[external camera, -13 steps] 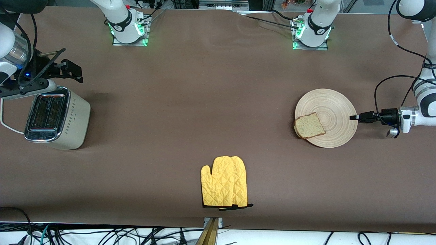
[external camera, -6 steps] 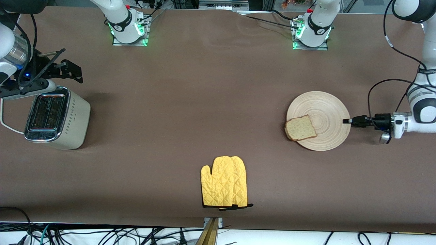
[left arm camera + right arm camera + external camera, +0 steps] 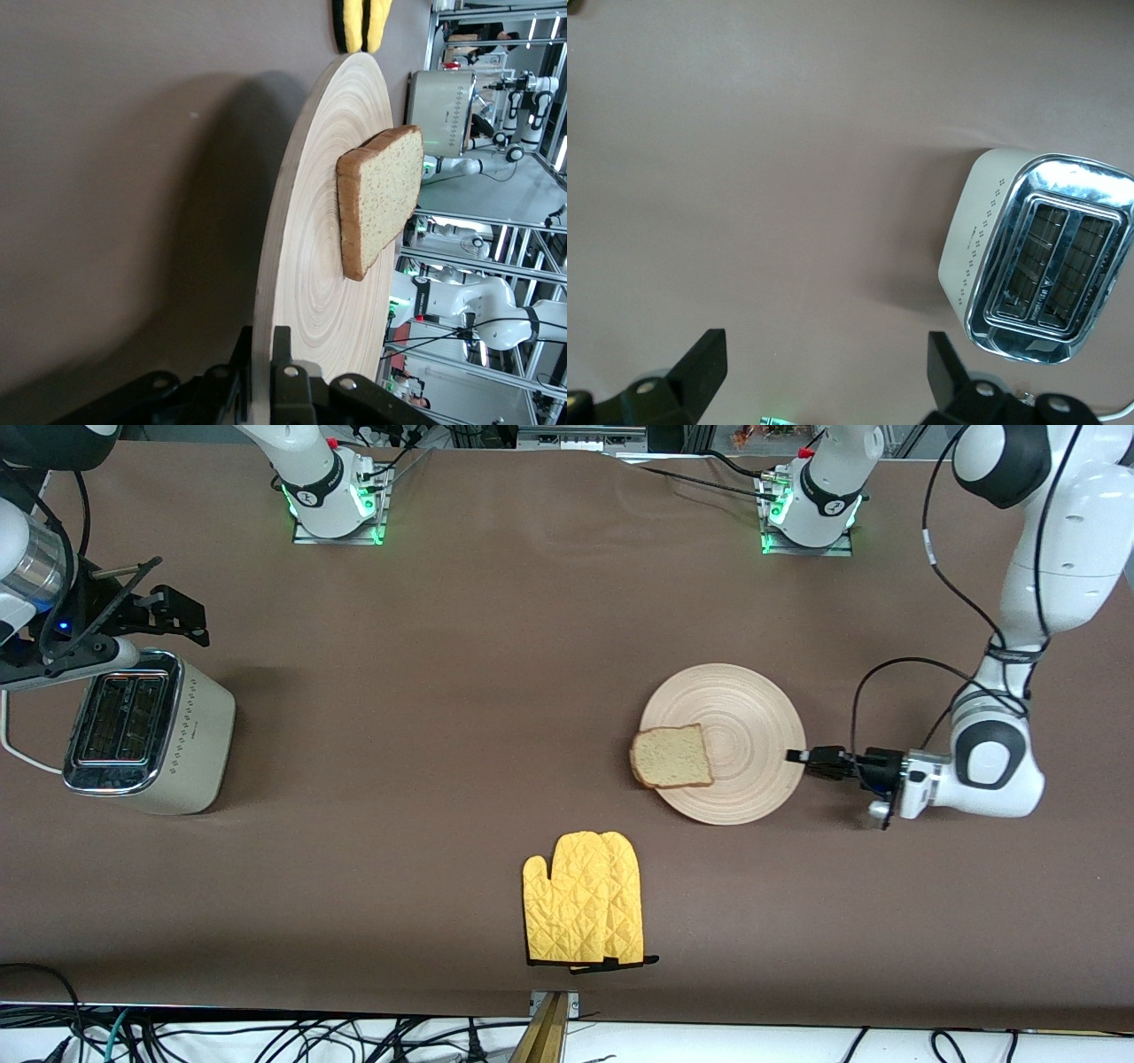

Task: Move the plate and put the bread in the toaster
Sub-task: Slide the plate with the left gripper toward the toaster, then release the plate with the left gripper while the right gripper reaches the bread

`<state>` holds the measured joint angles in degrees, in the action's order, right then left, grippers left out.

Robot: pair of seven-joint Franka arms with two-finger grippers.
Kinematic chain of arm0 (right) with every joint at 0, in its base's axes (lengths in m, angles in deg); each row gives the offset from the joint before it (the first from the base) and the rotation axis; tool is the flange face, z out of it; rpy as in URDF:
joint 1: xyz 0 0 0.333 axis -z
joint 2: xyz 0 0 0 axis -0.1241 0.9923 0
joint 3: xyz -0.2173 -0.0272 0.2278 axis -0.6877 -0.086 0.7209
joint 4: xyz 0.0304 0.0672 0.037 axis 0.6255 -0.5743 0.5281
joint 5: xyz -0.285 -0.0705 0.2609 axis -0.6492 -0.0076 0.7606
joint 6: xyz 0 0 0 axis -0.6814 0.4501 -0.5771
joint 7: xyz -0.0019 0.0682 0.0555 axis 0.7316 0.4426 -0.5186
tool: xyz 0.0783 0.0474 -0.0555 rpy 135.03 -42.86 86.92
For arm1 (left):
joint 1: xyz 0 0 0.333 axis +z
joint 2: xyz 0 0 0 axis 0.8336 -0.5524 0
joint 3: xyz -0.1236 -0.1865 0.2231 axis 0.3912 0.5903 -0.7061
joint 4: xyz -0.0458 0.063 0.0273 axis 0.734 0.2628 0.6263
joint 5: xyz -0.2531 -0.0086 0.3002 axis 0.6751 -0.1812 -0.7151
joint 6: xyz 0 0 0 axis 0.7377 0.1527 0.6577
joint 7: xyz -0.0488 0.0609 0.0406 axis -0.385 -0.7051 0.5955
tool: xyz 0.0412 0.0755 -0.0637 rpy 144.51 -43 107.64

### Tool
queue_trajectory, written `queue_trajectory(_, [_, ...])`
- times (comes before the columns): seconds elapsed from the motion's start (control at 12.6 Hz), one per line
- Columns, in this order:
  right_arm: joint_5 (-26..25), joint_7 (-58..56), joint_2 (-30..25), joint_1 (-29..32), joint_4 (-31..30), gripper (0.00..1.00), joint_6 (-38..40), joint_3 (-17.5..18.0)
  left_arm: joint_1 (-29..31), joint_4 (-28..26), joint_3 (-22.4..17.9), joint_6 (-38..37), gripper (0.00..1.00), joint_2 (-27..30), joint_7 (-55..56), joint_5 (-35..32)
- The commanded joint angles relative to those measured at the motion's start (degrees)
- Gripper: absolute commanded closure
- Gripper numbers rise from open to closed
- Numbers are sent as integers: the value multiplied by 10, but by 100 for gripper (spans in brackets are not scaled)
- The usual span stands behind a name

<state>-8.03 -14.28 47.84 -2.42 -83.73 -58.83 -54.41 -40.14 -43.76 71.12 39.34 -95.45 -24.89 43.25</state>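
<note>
The pale wooden plate (image 3: 723,742) is held just above the brown table near its middle, toward the left arm's end. The bread slice (image 3: 671,757) lies on the plate's edge toward the toaster. My left gripper (image 3: 796,756) is shut on the plate's rim at the side away from the bread; the left wrist view shows the plate (image 3: 301,266), the bread (image 3: 381,199) and the gripper (image 3: 262,354) clamped on the rim. The cream toaster (image 3: 146,731) stands at the right arm's end, both slots empty. My right gripper (image 3: 173,611) hangs open above the table beside the toaster (image 3: 1032,261).
A yellow quilted oven mitt (image 3: 583,911) lies nearer to the front camera than the plate, near the table's front edge. The toaster's white cord (image 3: 22,757) runs off the table's end. The arm bases stand along the table's back edge.
My left gripper has carried the plate with the bread toward the table's middle and the toaster. The right gripper has barely moved.
</note>
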Motion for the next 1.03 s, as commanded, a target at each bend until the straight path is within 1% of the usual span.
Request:
queue_trajectory(0.0, [9,-10,-3,6,-2,0,-4,2,-36,2,-2,9,100,-3,-3,30])
queue_trajectory(0.08, [10,-9,-3,5,-2,0,-4,2,-67,3,-1,15,100,-3,-3,42])
queue_trajectory(0.32, [25,-8,6,4,-2,0,-11,3,-131,1,-2,62,100,-10,-3,134])
queue_trajectory(0.48, [25,-9,10,3,-2,0,-9,3,-160,1,-2,110,100,-20,-5,143])
queue_trajectory(0.63, [26,-7,17,3,-2,0,-12,3,-178,0,-2,123,100,-25,-5,161])
queue_trajectory(0.71, [28,-8,18,3,-1,0,-12,3,-178,0,-2,123,81,-25,-5,162])
queue_trajectory(0.79, [28,-8,19,1,-2,0,-12,3,-178,0,-2,123,25,-24,-4,162])
queue_trajectory(0.87, [29,-7,26,-2,-1,0,-13,5,-177,-3,-2,123,0,-22,-4,162])
queue_trajectory(0.95, [31,-6,31,-6,-1,0,-18,6,-171,-7,-2,120,0,-17,-4,158])
